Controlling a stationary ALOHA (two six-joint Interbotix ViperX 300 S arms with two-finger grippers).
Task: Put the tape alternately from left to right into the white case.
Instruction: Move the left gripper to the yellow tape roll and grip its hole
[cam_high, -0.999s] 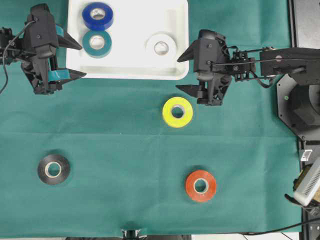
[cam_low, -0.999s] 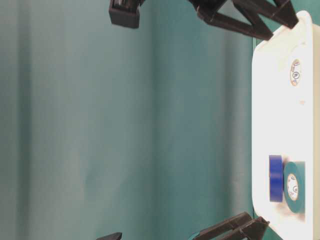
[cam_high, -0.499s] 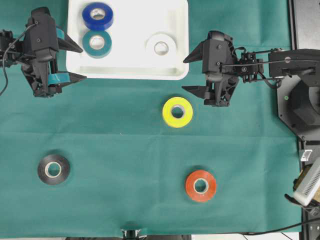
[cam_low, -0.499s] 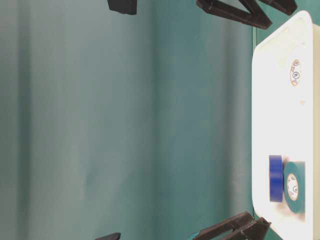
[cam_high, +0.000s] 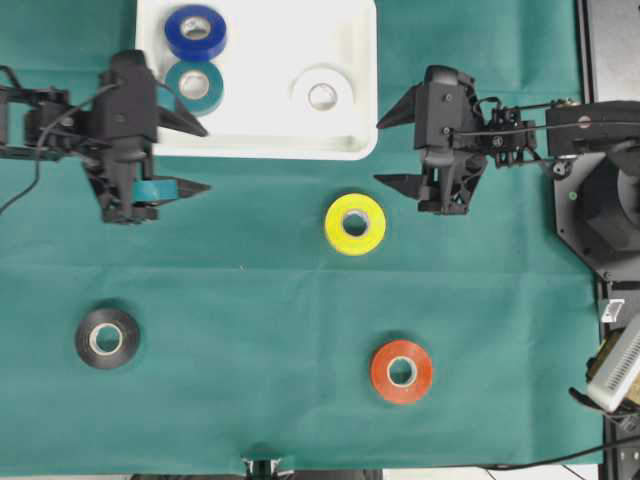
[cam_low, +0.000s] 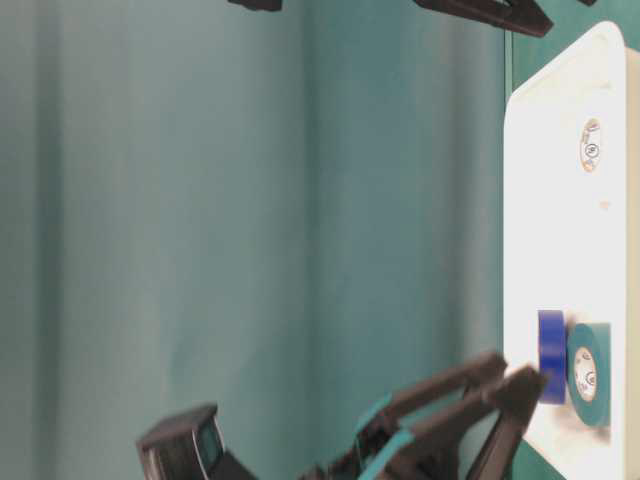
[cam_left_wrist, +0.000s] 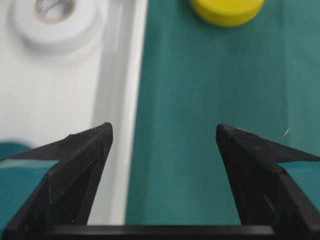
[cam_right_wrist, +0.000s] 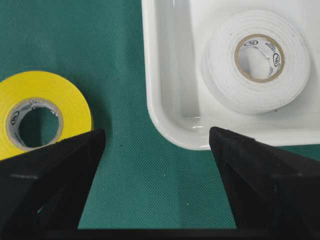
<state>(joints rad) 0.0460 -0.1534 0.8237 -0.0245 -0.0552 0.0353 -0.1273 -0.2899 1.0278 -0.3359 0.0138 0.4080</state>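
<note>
We see the white case at the far edge of the desk, holding the blue roll, the teal roll just below it and the white roll toward its right end. Just outside the case's near rim lies the yellow roll; the red-orange roll and the black roll lie well apart from the case. The left gripper hovers at the case's near-left corner, fingers apart and empty. The right gripper hangs by the near-right corner, fingers apart, empty.

Black arms, teal strips on left hand
</note>
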